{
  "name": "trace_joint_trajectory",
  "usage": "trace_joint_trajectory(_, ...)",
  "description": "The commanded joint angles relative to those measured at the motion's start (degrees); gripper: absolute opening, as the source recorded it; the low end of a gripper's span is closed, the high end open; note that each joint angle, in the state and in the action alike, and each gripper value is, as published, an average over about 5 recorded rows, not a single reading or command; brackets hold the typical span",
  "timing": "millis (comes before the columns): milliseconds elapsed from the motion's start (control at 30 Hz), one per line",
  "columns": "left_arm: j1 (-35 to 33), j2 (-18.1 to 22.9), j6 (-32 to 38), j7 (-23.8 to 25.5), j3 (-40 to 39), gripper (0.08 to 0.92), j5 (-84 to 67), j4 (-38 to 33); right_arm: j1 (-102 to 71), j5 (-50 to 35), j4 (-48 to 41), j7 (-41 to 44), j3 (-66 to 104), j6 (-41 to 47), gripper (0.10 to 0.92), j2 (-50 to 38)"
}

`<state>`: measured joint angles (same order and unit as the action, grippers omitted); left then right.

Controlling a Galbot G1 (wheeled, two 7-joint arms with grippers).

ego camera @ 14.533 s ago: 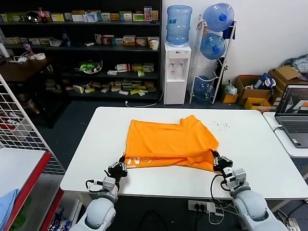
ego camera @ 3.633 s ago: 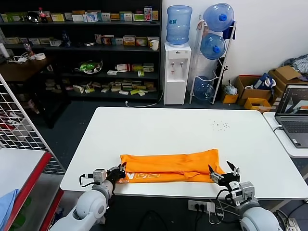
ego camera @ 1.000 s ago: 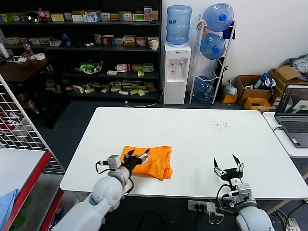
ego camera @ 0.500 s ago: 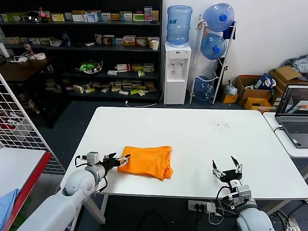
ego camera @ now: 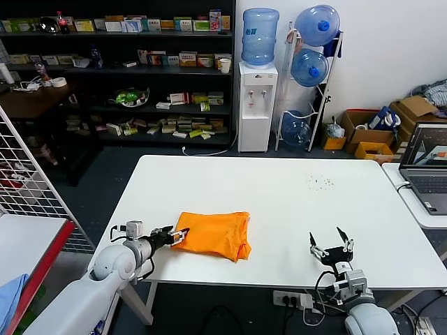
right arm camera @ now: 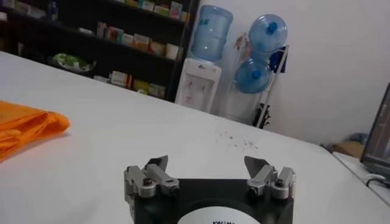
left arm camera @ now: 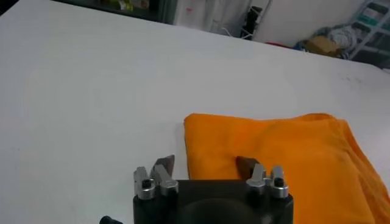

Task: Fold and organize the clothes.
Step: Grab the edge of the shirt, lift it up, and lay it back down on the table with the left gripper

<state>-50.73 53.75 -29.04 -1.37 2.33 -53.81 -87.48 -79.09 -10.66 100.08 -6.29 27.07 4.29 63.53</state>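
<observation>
Folded orange T-shirt lower centre-left on white table. Left gripper at its left edge, jaws apart straddling the corner. Right gripper lower right, jaws apart, empty.

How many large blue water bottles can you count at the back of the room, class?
4. One sits atop the white dispenser at. Three rest in the wire rack beside it: top, middle, bottom. More may be hidden.
</observation>
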Motion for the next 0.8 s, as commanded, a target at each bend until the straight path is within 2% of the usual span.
trace_joint_trajectory(33,-0.2,0.2,-1.2,1.6,0.2,0.611,-0.8,0.4,0.3,0.0,0.1,-0.1,-0.2,0.2,0.823,0.1)
trace_joint_trajectory(367,-1.3,0.3,1.1,0.9,1.2,0.343,-2.6,-1.6,0.2,0.1,0.5,-0.3,-0.4,0.3,0.823,0.6)
trace_joint_trajectory(500,-1.9,-0.7,1.8,-0.3,1.9,0.205,-2.5,-2.7,0.1,0.3,0.6,-0.3,-0.7,0.4,0.823,0.9)
trace_joint_trajectory(633,-2.9,-4.4,1.6,-2.3,3.5,0.134,-1.7,-4.3,0.8,0.7,0.6,-0.4,-1.9,0.8,0.823,0.8)
trace_joint_trajectory(800,-4.7,-11.0,1.3,-5.0,6.4,0.131,-0.6,-4.4,2.1,0.8,0.7,-0.5,-3.5,1.4,0.823,0.3)
